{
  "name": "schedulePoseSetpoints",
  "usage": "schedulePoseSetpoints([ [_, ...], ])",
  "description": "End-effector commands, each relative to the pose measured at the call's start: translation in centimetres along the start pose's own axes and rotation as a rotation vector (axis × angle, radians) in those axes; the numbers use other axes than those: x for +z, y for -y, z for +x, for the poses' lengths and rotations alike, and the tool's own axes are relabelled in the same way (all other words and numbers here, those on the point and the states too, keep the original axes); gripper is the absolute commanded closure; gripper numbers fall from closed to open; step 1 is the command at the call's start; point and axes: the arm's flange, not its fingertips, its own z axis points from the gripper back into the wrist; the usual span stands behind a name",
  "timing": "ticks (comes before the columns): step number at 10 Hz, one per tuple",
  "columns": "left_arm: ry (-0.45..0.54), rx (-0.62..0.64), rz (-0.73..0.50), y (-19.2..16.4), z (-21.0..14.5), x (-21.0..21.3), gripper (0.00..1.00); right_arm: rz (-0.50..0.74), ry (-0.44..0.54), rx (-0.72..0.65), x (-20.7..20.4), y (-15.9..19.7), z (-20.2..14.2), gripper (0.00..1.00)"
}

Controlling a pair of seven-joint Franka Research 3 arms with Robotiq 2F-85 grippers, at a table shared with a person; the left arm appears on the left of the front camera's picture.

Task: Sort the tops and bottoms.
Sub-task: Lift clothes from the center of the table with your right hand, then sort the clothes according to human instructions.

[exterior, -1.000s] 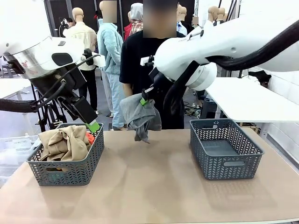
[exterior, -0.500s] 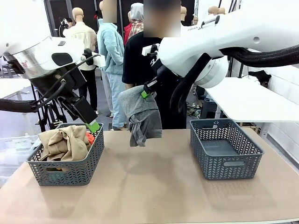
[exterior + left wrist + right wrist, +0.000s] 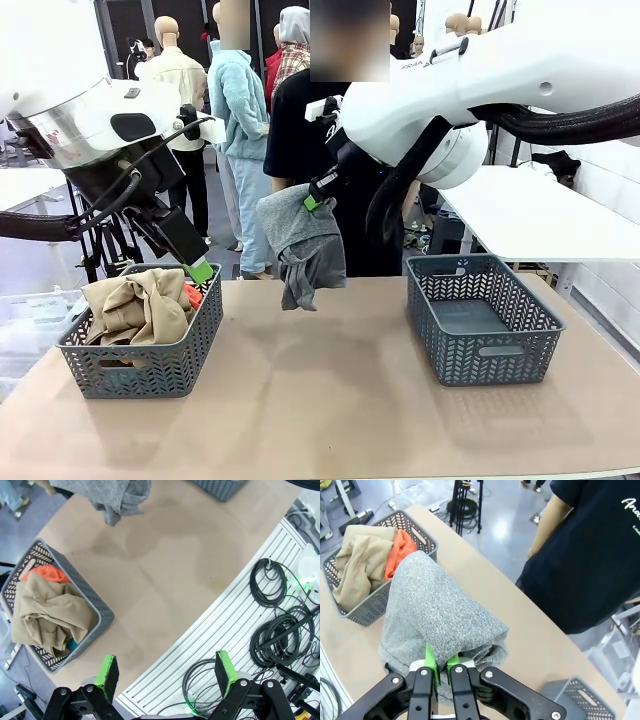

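Observation:
My right gripper [image 3: 311,203] [image 3: 440,666] is shut on the heather grey garment [image 3: 302,246] [image 3: 435,618], which hangs in the air above the table's far middle; the garment [image 3: 112,495] also shows at the top of the left wrist view. The tan khaki garment [image 3: 135,305] [image 3: 47,613] [image 3: 355,560] lies on top in the left basket [image 3: 150,365], with the orange one [image 3: 193,295] [image 3: 42,572] [image 3: 400,550] beside it and a bit of teal [image 3: 72,644] beneath. My left gripper [image 3: 200,270] [image 3: 167,672] hangs open above that basket's far right corner, holding nothing.
A second dark grey lattice basket [image 3: 480,318] stands on the right of the table with nothing in it. A person in a black T-shirt [image 3: 300,130] [image 3: 600,555] stands at the far edge. Cables [image 3: 272,625] lie on the slatted base below the table's near side.
My right gripper has lifted the grey garment higher and carried it slightly rightward. The left arm has stayed still.

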Motion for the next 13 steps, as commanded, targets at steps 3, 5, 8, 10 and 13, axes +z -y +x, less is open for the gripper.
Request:
schedulePoseSetpoints([
  [3,-0.003,-0.014,-0.011,-0.08,-0.03,0.22,0.00,-0.007,0.001,-0.012,-0.06,-0.07,0.67,1.00],
  [5,-0.003,-0.014,-0.011,-0.08,-0.03,0.22,0.00,-0.007,0.001,-0.012,-0.06,-0.07,0.67,1.00],
  [8,-0.003,-0.014,-0.011,-0.08,-0.03,0.22,0.00,-0.007,0.001,-0.012,-0.06,-0.07,0.67,1.00],
  [10,-0.003,-0.014,-0.011,-0.08,-0.03,0.22,0.00,-0.007,0.001,-0.012,-0.06,-0.07,0.67,1.00],
  [13,-0.003,-0.014,-0.011,-0.08,-0.03,0.22,0.00,-0.007,0.001,-0.012,-0.06,-0.07,0.67,1.00],
])
